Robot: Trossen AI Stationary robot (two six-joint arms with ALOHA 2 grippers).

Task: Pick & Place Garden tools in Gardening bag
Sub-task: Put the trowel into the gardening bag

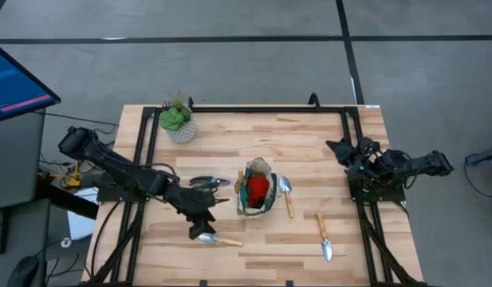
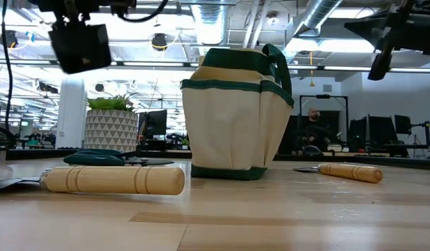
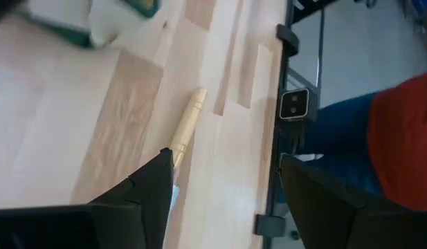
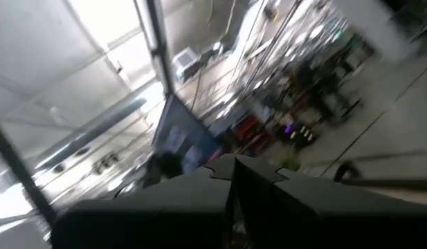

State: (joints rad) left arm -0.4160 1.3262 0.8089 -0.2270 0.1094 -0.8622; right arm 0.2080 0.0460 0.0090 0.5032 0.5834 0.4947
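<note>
The gardening bag (image 1: 256, 194) stands mid-table (image 1: 309, 151) with a red item (image 1: 257, 186) inside. One trowel (image 1: 286, 194) lies just beside it, another (image 1: 324, 237) farther off. The left claw (image 1: 204, 226) hovers partly open and empty above a third trowel (image 1: 216, 239). The right claw (image 4: 230, 187), pressed closed, moves above the table's right side.
</note>
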